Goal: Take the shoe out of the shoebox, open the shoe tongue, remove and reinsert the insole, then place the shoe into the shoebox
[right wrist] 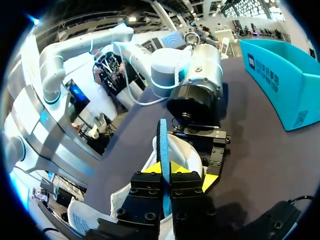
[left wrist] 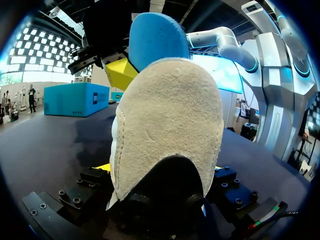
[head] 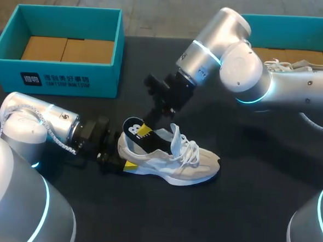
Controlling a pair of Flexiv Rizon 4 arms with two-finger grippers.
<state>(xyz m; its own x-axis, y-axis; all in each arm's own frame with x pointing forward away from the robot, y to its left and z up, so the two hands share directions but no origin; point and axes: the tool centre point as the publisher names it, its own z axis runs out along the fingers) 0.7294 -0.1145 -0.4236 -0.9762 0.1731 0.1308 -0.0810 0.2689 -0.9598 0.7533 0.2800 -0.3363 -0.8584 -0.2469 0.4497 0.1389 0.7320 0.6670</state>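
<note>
Black print is borne on the front wall of the open teal shoebox (head: 65, 81), which is set at the far left of the black table (head: 243, 214). The beige, white-laced sneaker (head: 175, 157) is stood on its sole mid-table, its heel clamped by the left gripper (head: 124, 160). Its insole (head: 133, 131), blue underneath, is held upright out of the opening, pinched by the right gripper (head: 145, 131).

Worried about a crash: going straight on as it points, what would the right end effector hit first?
Probably the shoe, at its heel opening, insole first; the left end effector sits just beyond.
</note>
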